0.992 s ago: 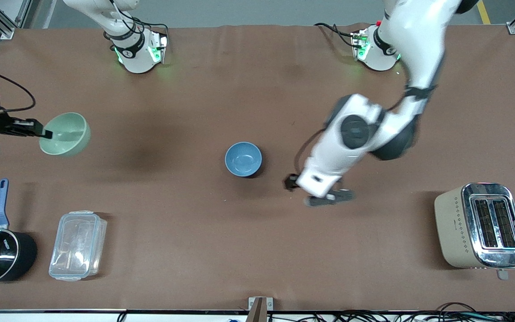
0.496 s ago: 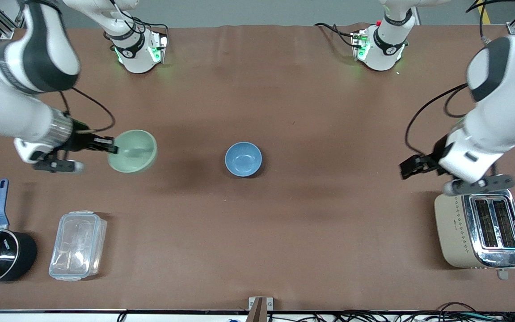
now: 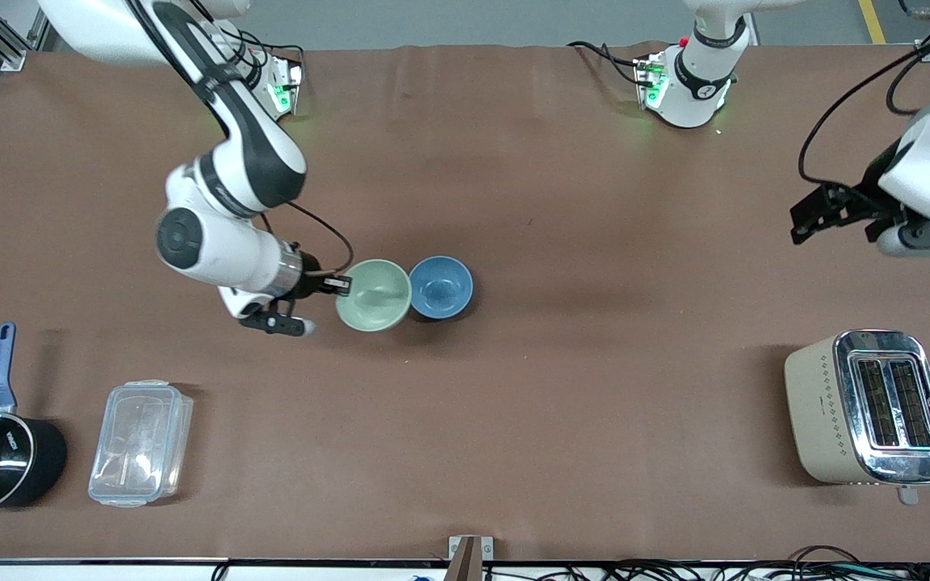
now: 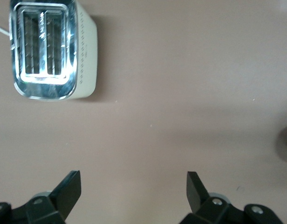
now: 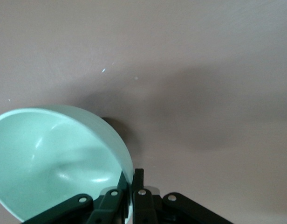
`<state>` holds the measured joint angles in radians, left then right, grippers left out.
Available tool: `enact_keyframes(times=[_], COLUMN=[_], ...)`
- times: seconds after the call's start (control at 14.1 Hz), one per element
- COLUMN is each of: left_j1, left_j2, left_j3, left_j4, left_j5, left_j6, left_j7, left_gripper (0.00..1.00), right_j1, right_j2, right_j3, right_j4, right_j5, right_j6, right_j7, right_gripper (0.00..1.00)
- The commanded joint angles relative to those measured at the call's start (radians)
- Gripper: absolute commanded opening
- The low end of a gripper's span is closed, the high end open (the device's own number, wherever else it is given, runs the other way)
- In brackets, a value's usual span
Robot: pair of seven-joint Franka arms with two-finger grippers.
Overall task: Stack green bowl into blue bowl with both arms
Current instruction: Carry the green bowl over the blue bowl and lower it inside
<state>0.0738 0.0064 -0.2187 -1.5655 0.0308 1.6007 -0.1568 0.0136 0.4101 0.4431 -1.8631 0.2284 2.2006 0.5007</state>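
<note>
The right arm bends low over mid-desk; the right gripper (image 3: 341,284) has its fingers pinched on the green bowl (image 3: 373,294) by its rim, carried just beside the blue bowl (image 3: 441,286). The left gripper (image 3: 806,219) hangs spread wide, holding nothing, above the desk (image 3: 594,403) toward the left arm's end.
</note>
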Motion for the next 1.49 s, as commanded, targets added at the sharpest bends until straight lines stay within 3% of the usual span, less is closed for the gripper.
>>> enact_keyframes(times=[0.0, 0.43, 1.42], left_j1=[-0.019, 0.0, -0.003], left_j2=[-0.086, -0.086, -0.072], left_j3=[0.044, 0.036, 0.03], left_j4=[-0.085, -0.079, -0.08], left_j5=[0.006, 0.0, -0.02], left_j6=[-0.042, -0.038, -0.013], left_j7=[0.017, 0.016, 0.108], left_gripper=[1.0, 1.0, 1.0], right_j1=[0.0, 0.043, 0.101], right_j2=[0.03, 0.096, 0.142], right_j3=[0.037, 0.077, 0.078], right_j4=[-0.02, -0.06, -0.09], right_j5=[-0.02, -0.023, -0.052], right_j6=[0.034, 0.154, 0.252], right_j7=[0.027, 0.073, 0.136], right_gripper=[0.02, 0.03, 0.1])
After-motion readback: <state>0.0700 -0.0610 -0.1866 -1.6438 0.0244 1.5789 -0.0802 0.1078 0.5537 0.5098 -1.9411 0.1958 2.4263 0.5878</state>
